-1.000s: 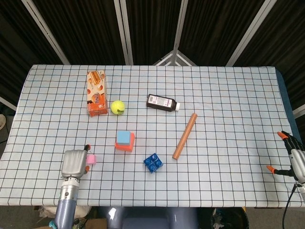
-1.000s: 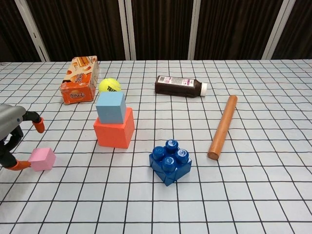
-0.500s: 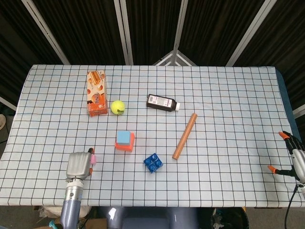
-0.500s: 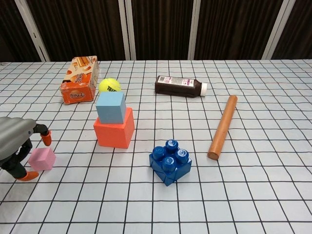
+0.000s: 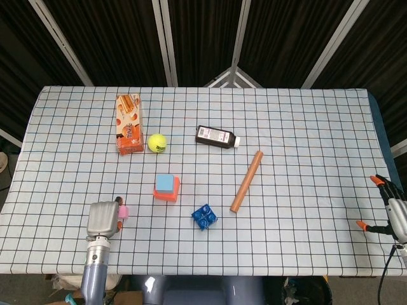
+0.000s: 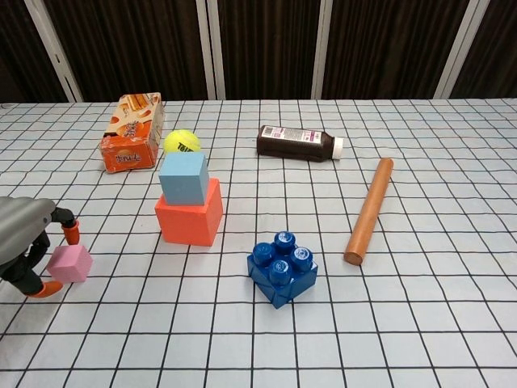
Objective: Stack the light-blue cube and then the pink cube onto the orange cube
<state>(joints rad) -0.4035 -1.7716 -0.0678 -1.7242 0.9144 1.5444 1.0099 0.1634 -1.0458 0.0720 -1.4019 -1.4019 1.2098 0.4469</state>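
Note:
The light-blue cube [image 5: 165, 183] [image 6: 183, 178] sits on top of the orange cube [image 5: 170, 194] [image 6: 191, 217] near the table's middle left. The small pink cube [image 5: 124, 211] [image 6: 69, 263] lies at table level near the front left, slightly turned. My left hand [image 5: 105, 219] [image 6: 24, 236] is around it, not yet pinching it, with one orange-tipped finger [image 6: 71, 234] on its far side and the thumb at its near corner. My right hand [image 5: 389, 208] hangs off the table's right edge in the head view, fingers apart and holding nothing; the chest view does not show it.
A blue studded brick [image 5: 204, 216] [image 6: 282, 268] lies right of the stack. A wooden rod [image 5: 247, 181] [image 6: 369, 210], dark bottle [image 5: 217, 136] [image 6: 297, 143], tennis ball [image 5: 157, 142] [image 6: 182, 142] and orange snack box [image 5: 128, 124] [image 6: 132, 132] lie further back.
My left hand has moved in on the pink cube and its fingers are still closing around it; the cube has turned a little. The right hand has barely moved.

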